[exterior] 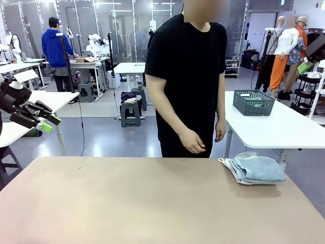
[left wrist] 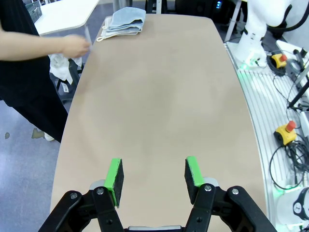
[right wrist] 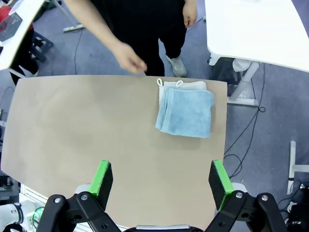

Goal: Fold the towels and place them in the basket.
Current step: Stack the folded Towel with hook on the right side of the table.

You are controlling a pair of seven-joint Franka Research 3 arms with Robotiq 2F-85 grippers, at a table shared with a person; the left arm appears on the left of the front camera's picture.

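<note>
The left end effector (exterior: 44, 121) hangs at the table's (exterior: 127, 203) left side, fingers apart and holding nothing, well apart from the folded towels (exterior: 254, 169) near the far right corner. The right end effector (right wrist: 161, 181) is spread wide above the table, towels ahead of it. The basket (exterior: 253, 102) stands on the white table behind

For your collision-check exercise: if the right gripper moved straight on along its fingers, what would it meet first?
Probably the folded towels. The right gripper hangs open above the table, fingers pointing down at the tabletop, nothing between them. The towels lie ahead, likely on the line, though depth is unclear.
</note>
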